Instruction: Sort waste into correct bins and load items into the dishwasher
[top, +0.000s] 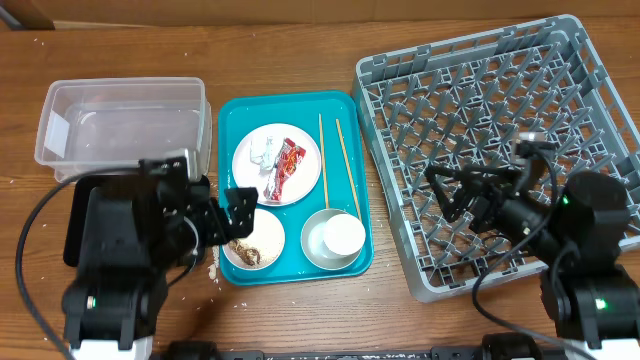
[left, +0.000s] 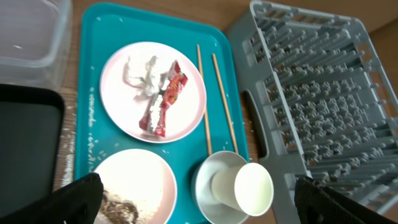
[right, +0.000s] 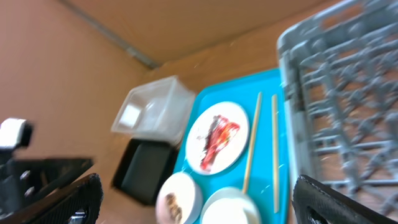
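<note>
The left gripper (left: 196, 185) is spread wide and holds nothing. It is seen above the left edge of the teal tray (top: 228, 120), over the small dish (left: 140, 177) with brown scraps (left: 118, 202). The right gripper (right: 198, 182) is also spread wide and empty, and is held over the near left part of the grey rack (top: 500, 130).

The red wrapper (left: 163, 99) lies on the large plate (left: 121, 102). Its long axis runs from far to near and slants slightly to the left. A white paper wad (left: 138, 71) is just beside it. Two chopsticks (left: 205, 93) are laid side by side on the tray to the right of the plate, pointing from far to near. A white cup (left: 245, 186) is set in the grey bowl (left: 208, 171). The clear tub (top: 120, 125) and the black tray (left: 25, 149) are placed left of the teal tray.
</note>
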